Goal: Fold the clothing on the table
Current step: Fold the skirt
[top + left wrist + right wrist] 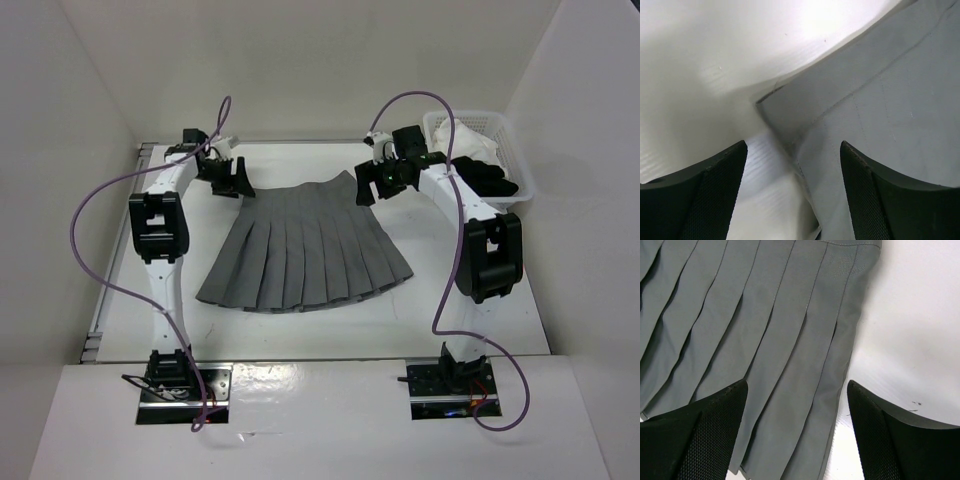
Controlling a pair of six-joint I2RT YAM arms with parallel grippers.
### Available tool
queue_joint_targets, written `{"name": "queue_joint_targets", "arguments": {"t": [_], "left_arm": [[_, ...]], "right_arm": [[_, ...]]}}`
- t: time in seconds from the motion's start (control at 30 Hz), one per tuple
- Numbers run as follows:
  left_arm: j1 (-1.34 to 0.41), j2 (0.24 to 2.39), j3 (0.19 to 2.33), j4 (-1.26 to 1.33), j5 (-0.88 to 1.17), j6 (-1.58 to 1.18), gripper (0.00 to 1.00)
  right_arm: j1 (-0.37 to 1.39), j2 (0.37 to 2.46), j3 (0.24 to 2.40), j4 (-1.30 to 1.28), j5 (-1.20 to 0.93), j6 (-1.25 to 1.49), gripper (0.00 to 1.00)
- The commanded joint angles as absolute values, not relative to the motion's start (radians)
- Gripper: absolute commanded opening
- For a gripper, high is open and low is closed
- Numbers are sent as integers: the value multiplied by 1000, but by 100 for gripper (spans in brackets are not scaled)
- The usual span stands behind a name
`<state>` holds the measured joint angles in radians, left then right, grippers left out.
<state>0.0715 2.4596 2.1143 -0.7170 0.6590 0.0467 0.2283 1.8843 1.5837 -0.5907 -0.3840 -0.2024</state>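
The clothing point(300, 250), a grey pleated skirt, lies spread flat on the white table point(500, 320), with its narrow waistband far and its wide hem near. My left gripper point(232, 180) is at the waistband's left corner. In the left wrist view, the left gripper point(792, 145) stands open and the corner of the skirt point(880, 100) lies between its fingers. My right gripper point(372, 183) is at the skirt's upper right edge. In the right wrist view, the right gripper point(796, 385) stands open astride the side edge of the pleats point(765, 315).
A white plastic basket point(512, 150) stands at the far right corner, holding a white garment point(465, 138) and a black garment point(490, 180). A metal rail point(100, 310) runs along the table's left edge. White walls enclose the table on three sides.
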Motion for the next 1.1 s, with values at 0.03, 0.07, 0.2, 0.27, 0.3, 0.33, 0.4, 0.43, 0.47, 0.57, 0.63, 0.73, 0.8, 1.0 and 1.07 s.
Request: {"name": "queue_joint_targets", "arguments": {"t": [0.03, 0.07, 0.2, 0.27, 0.3, 0.33, 0.4, 0.43, 0.47, 0.57, 0.63, 0.73, 0.8, 1.0, 1.07], "left_arm": [[72, 2514, 2172, -735, 684, 55, 80], [72, 2523, 2172, -744, 696, 55, 80], [72, 2546, 2207, -756, 718, 55, 74], [72, 2556, 2218, -767, 718, 55, 71], [72, 2556, 2218, -767, 729, 55, 68], [72, 2556, 2218, -767, 729, 55, 62], [72, 2556, 2218, -776, 739, 55, 56], [72, 2556, 2218, -776, 739, 55, 54], [72, 2556, 2218, -776, 739, 64, 51], [63, 2565, 2218, -776, 739, 64, 48], [63, 2565, 2230, -776, 739, 64, 48], [63, 2585, 2253, -776, 739, 64, 48], [63, 2594, 2293, -787, 739, 64, 48], [63, 2648, 2381, -847, 759, 64, 48], [52, 2648, 2381, -847, 759, 74, 47]], "right_arm": [[224, 1878, 1598, -569, -414, -206, 84], [224, 1878, 1598, -569, -414, -206, 84], [224, 1878, 1598, -569, -414, -206, 84], [224, 1878, 1598, -569, -414, -206, 84], [224, 1878, 1598, -569, -414, -206, 84], [224, 1878, 1598, -569, -414, -206, 84], [224, 1887, 1598, -569, -414, -206, 83], [224, 1887, 1598, -569, -414, -206, 83], [224, 1887, 1598, -569, -414, -206, 83], [224, 1905, 1609, -569, -423, -206, 83], [224, 1917, 1620, -569, -434, -206, 83], [224, 1954, 1657, -560, -454, -206, 83], [215, 1986, 1667, -548, -475, -206, 83], [184, 2092, 1765, -526, -569, -196, 80], [157, 2126, 1790, -526, -595, -186, 80]]}}
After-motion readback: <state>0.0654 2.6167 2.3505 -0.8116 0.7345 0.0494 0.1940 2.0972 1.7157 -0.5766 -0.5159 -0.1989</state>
